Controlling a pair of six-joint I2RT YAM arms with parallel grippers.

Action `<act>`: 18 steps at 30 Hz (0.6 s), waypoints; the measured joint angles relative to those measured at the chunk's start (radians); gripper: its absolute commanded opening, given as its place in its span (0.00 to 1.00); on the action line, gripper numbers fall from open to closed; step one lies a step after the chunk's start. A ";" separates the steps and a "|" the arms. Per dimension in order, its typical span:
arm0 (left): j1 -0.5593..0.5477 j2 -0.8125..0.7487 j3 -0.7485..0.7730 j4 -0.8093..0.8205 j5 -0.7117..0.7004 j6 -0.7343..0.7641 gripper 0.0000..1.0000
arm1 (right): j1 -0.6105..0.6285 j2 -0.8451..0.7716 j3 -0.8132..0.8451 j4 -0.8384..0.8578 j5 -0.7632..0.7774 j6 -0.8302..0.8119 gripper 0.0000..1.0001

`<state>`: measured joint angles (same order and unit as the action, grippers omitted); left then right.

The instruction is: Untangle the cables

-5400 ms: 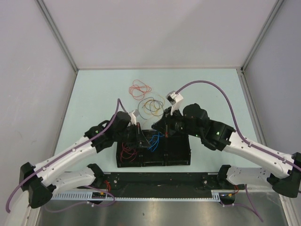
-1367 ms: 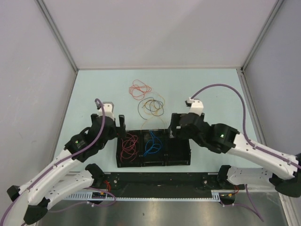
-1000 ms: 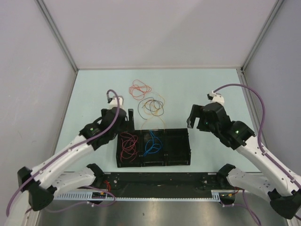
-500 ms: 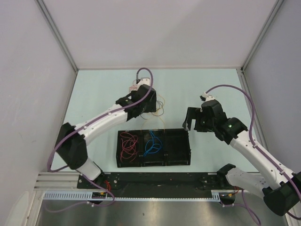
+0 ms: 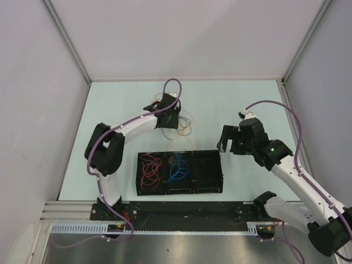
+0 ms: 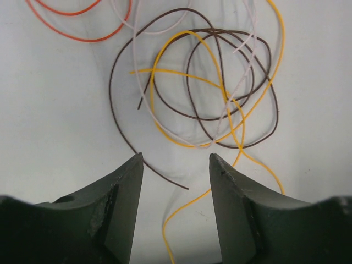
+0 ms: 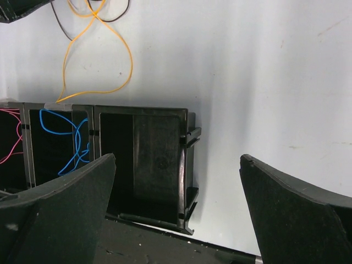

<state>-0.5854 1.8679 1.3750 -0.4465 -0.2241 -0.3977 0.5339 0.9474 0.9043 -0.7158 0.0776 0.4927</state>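
My left tool (image 6: 176, 159) hangs over the pale green table (image 5: 110, 110), its jaws parted with nothing in them, just above a loose tangle of thin brown, yellow and pinkish-white cables (image 6: 220, 99). Nearer me, the black three-compartment plastic tray (image 5: 208, 176) holds thin red cables (image 5: 148, 168) on the left and thin blue cables (image 5: 179, 168) in the middle. My right tool (image 7: 177, 159) gapes wide and empty near the tray's bare right compartment.
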 measured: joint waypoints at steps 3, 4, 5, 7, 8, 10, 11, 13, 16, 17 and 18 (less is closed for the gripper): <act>0.002 0.020 0.010 0.020 0.032 0.023 0.56 | -0.008 0.002 -0.002 0.001 -0.001 -0.001 1.00; 0.001 0.024 0.011 0.021 0.042 0.027 0.56 | -0.010 0.003 -0.002 0.002 -0.001 -0.001 1.00; 0.000 0.028 0.013 0.024 0.049 0.034 0.56 | -0.011 0.005 -0.002 0.002 -0.004 -0.002 1.00; 0.000 0.035 0.014 0.031 0.064 0.043 0.56 | -0.013 0.008 -0.002 0.002 -0.007 -0.005 1.00; 0.000 0.039 0.014 0.036 0.074 0.048 0.56 | -0.013 0.011 -0.002 0.003 -0.008 -0.008 1.00; 0.000 0.051 0.014 0.046 0.088 0.056 0.55 | -0.014 0.014 -0.002 0.002 -0.008 -0.010 1.00; 0.000 0.058 0.014 0.050 0.096 0.059 0.55 | -0.014 0.015 -0.002 0.002 -0.008 -0.013 1.00; 0.000 0.071 0.014 0.055 0.100 0.060 0.55 | -0.016 0.016 -0.002 0.003 -0.008 -0.016 1.00; 0.000 0.092 0.014 0.063 0.105 0.066 0.55 | -0.018 0.017 -0.002 0.003 -0.008 -0.016 1.00; 0.000 0.099 0.014 0.065 0.105 0.067 0.54 | -0.019 0.017 -0.002 0.002 -0.008 -0.016 1.00; 0.000 0.103 0.014 0.066 0.105 0.068 0.54 | -0.019 0.017 -0.002 0.002 -0.008 -0.016 1.00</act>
<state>-0.5850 1.9713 1.3891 -0.3805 -0.1196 -0.3302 0.5148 0.9642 0.9024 -0.7136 0.0696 0.4767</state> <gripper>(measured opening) 0.547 0.995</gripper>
